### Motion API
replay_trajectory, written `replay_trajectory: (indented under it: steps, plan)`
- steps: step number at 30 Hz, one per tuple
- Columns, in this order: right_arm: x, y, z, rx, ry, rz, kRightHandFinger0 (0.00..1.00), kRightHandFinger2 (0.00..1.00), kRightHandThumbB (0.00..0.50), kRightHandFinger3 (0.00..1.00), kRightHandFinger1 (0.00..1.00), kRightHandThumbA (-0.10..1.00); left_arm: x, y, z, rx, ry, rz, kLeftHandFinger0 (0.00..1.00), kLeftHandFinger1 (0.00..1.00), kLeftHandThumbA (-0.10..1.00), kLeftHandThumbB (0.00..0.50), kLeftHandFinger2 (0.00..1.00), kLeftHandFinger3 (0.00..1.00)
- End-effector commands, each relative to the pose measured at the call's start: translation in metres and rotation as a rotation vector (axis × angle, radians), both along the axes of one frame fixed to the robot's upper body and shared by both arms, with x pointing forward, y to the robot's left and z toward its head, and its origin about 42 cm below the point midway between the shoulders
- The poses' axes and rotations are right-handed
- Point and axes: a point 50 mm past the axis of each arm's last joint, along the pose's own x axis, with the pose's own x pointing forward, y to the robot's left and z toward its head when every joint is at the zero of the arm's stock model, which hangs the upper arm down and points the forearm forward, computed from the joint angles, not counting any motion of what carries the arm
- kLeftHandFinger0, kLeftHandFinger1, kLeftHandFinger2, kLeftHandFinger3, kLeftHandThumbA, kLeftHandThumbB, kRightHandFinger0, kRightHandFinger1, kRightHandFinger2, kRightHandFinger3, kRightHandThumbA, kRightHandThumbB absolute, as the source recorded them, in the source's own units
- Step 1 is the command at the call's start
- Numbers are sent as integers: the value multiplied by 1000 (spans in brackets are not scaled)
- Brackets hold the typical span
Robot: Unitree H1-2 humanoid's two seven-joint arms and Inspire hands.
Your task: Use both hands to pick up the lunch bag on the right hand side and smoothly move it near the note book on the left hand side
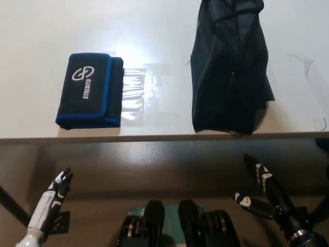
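A dark, soft lunch bag (230,72) stands on the white table (154,31) at the right, reaching almost to the front edge. At the left lies a black folder-like notebook (90,90) with blue trim and white lettering. My white left hand (55,191) hangs below the table's front edge at the lower left, fingers spread, holding nothing. My black right hand (262,188) is below the edge at the lower right, fingers apart and empty. Both hands are well short of the bag.
A clear plastic sleeve (140,95) lies right beside the notebook, between it and the bag. A thin wire (308,64) trails on the table at the far right. The table's front edge (154,139) runs across the picture above both hands.
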Motion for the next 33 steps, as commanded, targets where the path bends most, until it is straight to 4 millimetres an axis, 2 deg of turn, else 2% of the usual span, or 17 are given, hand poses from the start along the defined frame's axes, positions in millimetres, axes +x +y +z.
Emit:
replay_trajectory:
  steps: [1,3,4,5,6,9,12,16,18,20,21,22,24,26,27,29,33]
  plan:
    - [-1,4,40,69,-205,36,1000,1000,197,1000,1000,786,3,0,34,1,-173,-98,1000,1000,952,212,1000,1000]
    - [-4,5,48,94,-276,-1,936,1000,198,1000,961,765,2,-4,43,-32,-217,-87,1000,1000,927,230,1000,1000]
    - [-4,4,50,89,-300,-14,903,1000,204,1000,926,805,3,-6,45,-43,-229,-88,945,974,937,236,1000,1000]
    - [-4,3,54,86,-354,-40,866,1000,194,1000,895,799,3,-11,52,-64,-259,-93,895,904,931,234,942,1000]
    - [-4,3,57,91,-384,-58,820,991,206,1000,856,806,2,-13,57,-77,-279,-95,815,809,927,241,850,1000]
    - [-3,3,61,121,-435,-91,784,929,202,983,797,815,1,-17,67,-99,-320,-102,754,713,945,258,755,1000]
    - [-5,3,68,145,-496,-139,773,868,176,934,764,830,0,-24,84,-125,-388,-110,661,592,967,276,608,909]
    - [-5,-1,76,153,-537,-170,779,872,181,949,792,874,-1,-33,102,-140,-458,-128,622,550,985,242,572,875]
    - [-4,-1,82,157,-556,-177,802,930,152,1000,836,867,-1,-38,112,-143,-500,-136,618,587,968,206,652,927]
    - [-3,-2,85,149,-570,-184,860,995,132,1000,908,867,0,-42,119,-152,-527,-150,640,628,958,215,712,961]
    - [-3,-2,86,144,-577,-186,952,1000,121,1000,1000,892,1,-46,124,-160,-545,-163,679,682,949,216,785,998]
    - [-3,-3,88,133,-585,-188,1000,1000,111,1000,1000,946,2,-49,128,-166,-560,-173,756,795,945,209,884,1000]
    - [-3,-4,91,118,-598,-182,1000,1000,128,1000,1000,1000,5,-57,138,-168,-594,-199,872,942,972,205,1000,1000]
    - [-3,-6,95,121,-609,-174,1000,1000,138,1000,1000,1000,11,-63,146,-155,-621,-229,945,1000,1000,206,1000,1000]
    - [-2,-7,97,117,-616,-176,1000,1000,161,1000,1000,1000,14,-65,150,-148,-631,-241,1000,1000,1000,210,1000,1000]
    - [0,-9,101,98,-636,-189,1000,1000,222,1000,1000,1000,19,-70,158,-136,-641,-261,1000,1000,1000,249,1000,1000]
    - [7,-14,110,103,-664,-207,1000,1000,234,1000,1000,1000,29,-79,175,-89,-660,-287,1000,1000,1000,270,1000,1000]
